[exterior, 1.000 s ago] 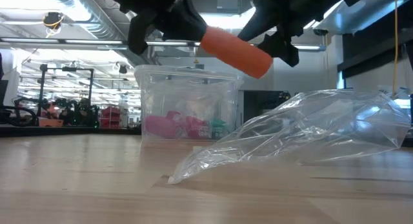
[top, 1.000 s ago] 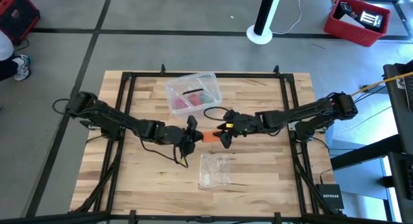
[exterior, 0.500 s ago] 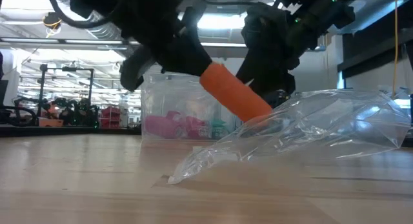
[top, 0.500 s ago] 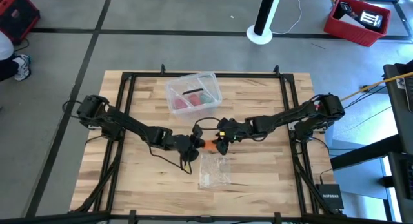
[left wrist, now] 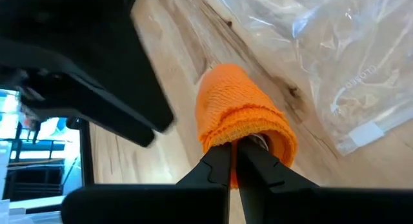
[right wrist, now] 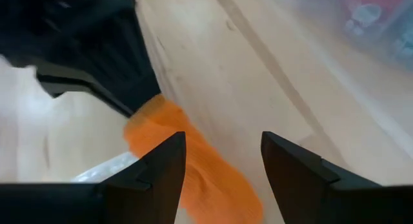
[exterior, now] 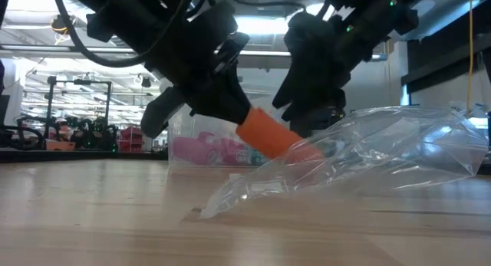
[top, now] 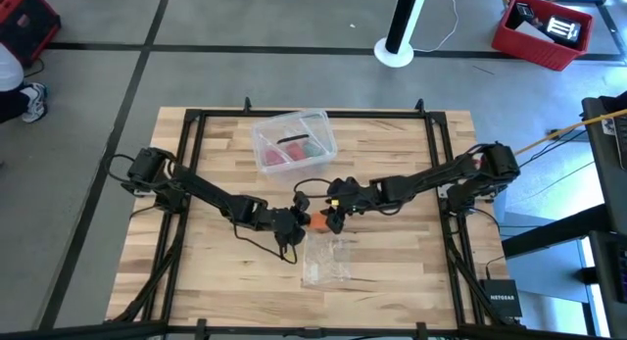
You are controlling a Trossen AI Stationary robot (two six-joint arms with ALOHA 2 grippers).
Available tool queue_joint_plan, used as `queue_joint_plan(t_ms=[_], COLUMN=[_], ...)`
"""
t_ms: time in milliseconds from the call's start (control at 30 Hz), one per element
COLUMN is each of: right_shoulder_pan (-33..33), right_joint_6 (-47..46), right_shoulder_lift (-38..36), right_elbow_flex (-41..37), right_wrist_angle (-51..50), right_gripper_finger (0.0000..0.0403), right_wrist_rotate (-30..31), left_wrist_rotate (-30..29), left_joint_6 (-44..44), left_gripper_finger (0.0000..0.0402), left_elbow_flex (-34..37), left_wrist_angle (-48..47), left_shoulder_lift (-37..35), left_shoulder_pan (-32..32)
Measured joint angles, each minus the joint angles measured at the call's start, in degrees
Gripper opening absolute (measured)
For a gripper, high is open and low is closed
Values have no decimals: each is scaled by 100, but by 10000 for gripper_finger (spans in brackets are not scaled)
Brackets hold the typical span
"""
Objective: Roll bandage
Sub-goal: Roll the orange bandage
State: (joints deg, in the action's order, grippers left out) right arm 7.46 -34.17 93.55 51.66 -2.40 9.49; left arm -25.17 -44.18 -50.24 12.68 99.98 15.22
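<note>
The bandage is a short orange roll, tilted, with its lower end down by the clear plastic wrapper. It sits mid-table between both grippers in the high view. My left gripper is shut on the roll's upper end. My right gripper is open at the roll's other end, and the roll lies between its fingers, close to one of them. My left gripper pinches the roll's open end between its two nearly closed fingers, gripping fabric layers at the rim. The fingers lie along the roll and slant down from the table's left. The roll points away and down, its far end low over the wood. My right gripper: I cannot tell whether its fingers touch the roll.
The crumpled clear wrapper lies just near-side of the grippers. A clear plastic box with red and green contents stands at the far middle. A dark frame runs around the table.
Both grippers have gone down and toward the table's near edge, carrying the roll between them. The roll has come from high above the table down to the wrapper's edge, and it stays tilted.
</note>
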Motion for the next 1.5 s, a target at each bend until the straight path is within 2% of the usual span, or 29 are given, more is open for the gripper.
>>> queue_joint_plan(t_ms=[233, 433, 600, 867, 1067, 1267, 1500], right_shoulder_pan=[4, 0, 0, 0, 0, 7, 90], right_joint_6=[-18, 60, 163, 322, 590, 767, 910], right_shoulder_lift=[605, 537, 305, 210, -296, -608, -301], right_elbow_flex=[0, 7, 4, 2, 0, 0, 0], right_wrist_angle=[623, 511, 319, 30, -500, -402, 92], right_gripper_finger=[204, 204, 204, 204, 204, 204, 204], right_wrist_rotate=[-212, -206, -206, -159, -159, -545, -866], left_wrist_rotate=[22, 17, -6, -309, -127, 46, 37], left_joint_6=[11, 185, 1000, 2802, 4375, 4968, 5259], left_gripper_finger=[4, 4, 11, 98, 140, 150, 138], left_elbow_flex=[6, 7, 1, 0, 0, 0, 0], left_wrist_angle=[-63, -112, -187, -1021, -1699, -1953, -1959], left_shoulder_lift=[0, 0, -2, -150, -706, -1184, -1389], left_shoulder_pan=[3, 2, 0, 0, 9, 47, 77])
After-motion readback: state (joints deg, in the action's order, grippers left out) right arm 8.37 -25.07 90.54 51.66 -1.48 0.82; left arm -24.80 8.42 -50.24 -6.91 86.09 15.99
